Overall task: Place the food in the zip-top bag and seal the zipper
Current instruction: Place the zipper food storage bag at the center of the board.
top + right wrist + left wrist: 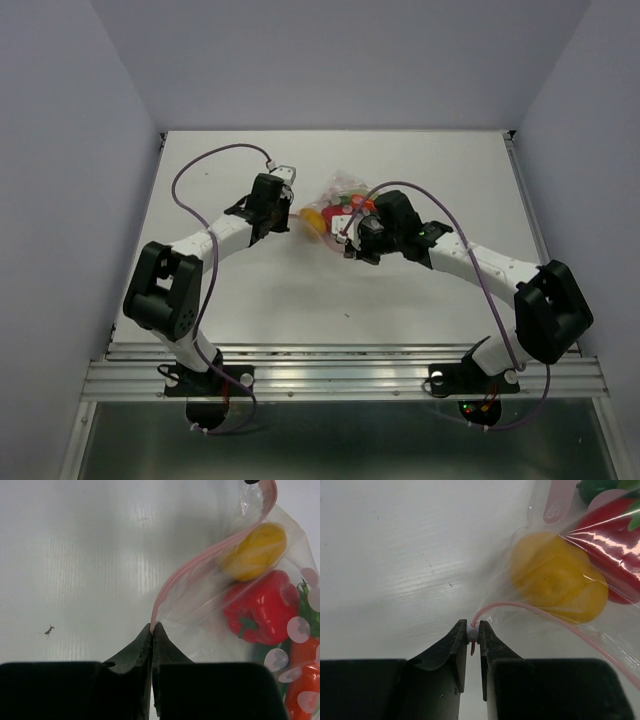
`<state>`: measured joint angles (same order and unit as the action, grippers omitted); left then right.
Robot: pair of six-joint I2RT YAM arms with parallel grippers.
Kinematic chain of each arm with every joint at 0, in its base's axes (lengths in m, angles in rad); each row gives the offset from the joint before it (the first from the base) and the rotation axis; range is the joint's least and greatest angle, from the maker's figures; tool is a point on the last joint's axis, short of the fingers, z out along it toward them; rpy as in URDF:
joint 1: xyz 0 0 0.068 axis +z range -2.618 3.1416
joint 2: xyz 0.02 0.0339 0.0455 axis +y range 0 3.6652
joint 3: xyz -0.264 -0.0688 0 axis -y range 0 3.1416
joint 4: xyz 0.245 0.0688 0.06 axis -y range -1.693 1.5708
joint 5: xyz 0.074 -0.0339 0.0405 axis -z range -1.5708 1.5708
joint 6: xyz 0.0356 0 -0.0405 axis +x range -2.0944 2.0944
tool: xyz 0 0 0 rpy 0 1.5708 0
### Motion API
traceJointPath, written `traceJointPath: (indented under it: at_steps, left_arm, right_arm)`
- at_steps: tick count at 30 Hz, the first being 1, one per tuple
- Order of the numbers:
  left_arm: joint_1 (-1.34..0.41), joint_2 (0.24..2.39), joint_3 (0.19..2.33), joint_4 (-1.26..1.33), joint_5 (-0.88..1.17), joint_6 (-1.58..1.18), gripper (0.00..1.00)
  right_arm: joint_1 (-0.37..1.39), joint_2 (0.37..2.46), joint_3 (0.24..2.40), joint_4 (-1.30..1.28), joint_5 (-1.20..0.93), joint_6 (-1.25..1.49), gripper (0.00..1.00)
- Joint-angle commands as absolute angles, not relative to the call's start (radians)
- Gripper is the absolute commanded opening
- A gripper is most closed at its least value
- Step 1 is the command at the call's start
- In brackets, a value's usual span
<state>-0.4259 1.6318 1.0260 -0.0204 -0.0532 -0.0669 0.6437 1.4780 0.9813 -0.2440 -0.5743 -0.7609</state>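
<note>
dark speck on table near right gripper. food inside zip-top bag. right jaws pressed on zipper end; left gripper narrowly parted, pinching other end.

The food lies inside the dotted zip-top bag.

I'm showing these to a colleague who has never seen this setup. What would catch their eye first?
The bright toys inside the clear dotted bag on the far middle of the table: a yellow round toy and a red pepper press against the plastic. Next, the bag's pink zipper, with the left end effector and the right end effector each pinched shut on it.
</note>
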Motion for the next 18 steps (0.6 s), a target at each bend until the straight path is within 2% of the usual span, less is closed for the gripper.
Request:
traceJointPath:
  at_steps: [1,2,4,5,7,8,9,10,11,13,14,15,18]
  left_arm:
    - [-0.426,1.537,0.979,0.020,-0.117,-0.126,0.29]
    - [-0.425,1.529,0.967,0.023,-0.124,-0.136,0.49]
    - [-0.426,1.503,0.945,0.026,-0.141,-0.153,0.66]
    - [-0.426,1.496,0.930,0.022,-0.150,-0.172,0.77]
    - [-0.425,1.468,0.919,0.012,-0.167,-0.184,0.83]
    - [-0.425,1.459,0.911,0.002,-0.178,-0.195,0.85]
    - [-0.423,1.439,0.907,0.002,-0.193,-0.207,0.99]
    - [-0.425,1.427,0.905,-0.003,-0.201,-0.216,0.99]
    - [-0.425,1.416,0.902,-0.032,-0.207,-0.227,0.99]
    - [-0.423,1.379,0.897,-0.041,-0.222,-0.258,0.99]
    - [-0.425,1.367,0.891,-0.041,-0.221,-0.264,0.99]
    - [-0.425,1.341,0.890,-0.043,-0.216,-0.274,0.99]
    - [-0.425,1.307,0.899,-0.055,-0.204,-0.288,0.99]
  right_arm:
    - [0.690,1.489,0.974,-0.193,-0.623,-0.726,0.07]
    - [0.699,1.496,0.971,-0.186,-0.624,-0.718,0.08]
    - [0.730,1.506,0.969,-0.184,-0.630,-0.704,0.12]
    - [0.730,1.515,0.969,-0.180,-0.630,-0.693,0.21]
    - [0.755,1.522,0.969,-0.189,-0.638,-0.699,0.25]
    - [0.755,1.523,0.971,-0.193,-0.643,-0.703,0.32]
    - [0.767,1.526,0.974,-0.225,-0.659,-0.731,0.37]
    - [0.767,1.525,0.976,-0.244,-0.666,-0.745,0.46]
    - [0.776,1.522,0.976,-0.264,-0.673,-0.753,0.60]
    - [0.776,1.508,0.982,-0.302,-0.713,-0.796,0.68]
    - [0.787,1.502,0.992,-0.325,-0.728,-0.816,0.81]
    - [0.787,1.496,1.000,-0.394,-0.764,-0.872,0.99]
    - [0.787,1.490,1.028,-0.530,-0.834,-0.985,1.00]
